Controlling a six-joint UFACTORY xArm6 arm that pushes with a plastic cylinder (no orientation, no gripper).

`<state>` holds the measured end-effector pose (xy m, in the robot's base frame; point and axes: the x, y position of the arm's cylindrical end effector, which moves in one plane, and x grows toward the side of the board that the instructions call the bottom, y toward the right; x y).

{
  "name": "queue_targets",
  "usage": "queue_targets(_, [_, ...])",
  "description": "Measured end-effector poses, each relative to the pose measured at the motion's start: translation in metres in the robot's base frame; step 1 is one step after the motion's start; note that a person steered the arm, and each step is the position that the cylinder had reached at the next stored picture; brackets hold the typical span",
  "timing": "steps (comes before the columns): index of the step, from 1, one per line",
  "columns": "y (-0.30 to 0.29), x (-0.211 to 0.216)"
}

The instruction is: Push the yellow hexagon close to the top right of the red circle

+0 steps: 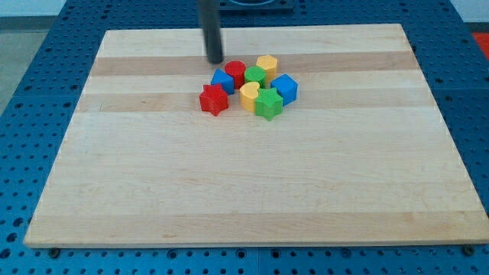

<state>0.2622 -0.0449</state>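
- My tip [216, 61] is a bare rod end — nothing to open or close, nothing held; it rests on the wooden board [229, 191] just off the upper-left corner of the block cluster, close to the blue block [222, 80] and the red circle [234, 72], and I cannot tell whether it is touching either
- The yellow hexagon [267, 64] sits at the cluster's top right, right beside the green block [255, 76] and already up and to the view's right of the red circle, with the green block partly between them
- Handling, as I judge it: a small rigid block, light, sliding easily on the smooth wood; not fragile, but apt to spin or skid away if hit off-centre
- Nothing to grip — the place to press is a flat side face, centred, on the far side from the red circle, that is the hexagon's right or upper-right face
- Orientation: it lies flat, hexagonal face up; near-symmetrical, so no real long axis or pointing direction that I can make out
- Risk: the blocks are packed tight — the yellow heart [249, 95], green star [268, 104], the blue block at the right [286, 88] and the red star [214, 100] all lie close, so a push may drag neighbours along
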Motion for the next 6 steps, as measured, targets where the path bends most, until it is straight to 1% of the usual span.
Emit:
queue_targets(1, [0.082,-0.012])
queue_targets(2, [0.117,0.011])
queue_targets(3, [0.107,0.02])
queue_targets(4, [0.106,0.057])
queue_targets(5, [0.099,0.057])
queue_targets(6, [0.078,0.052])
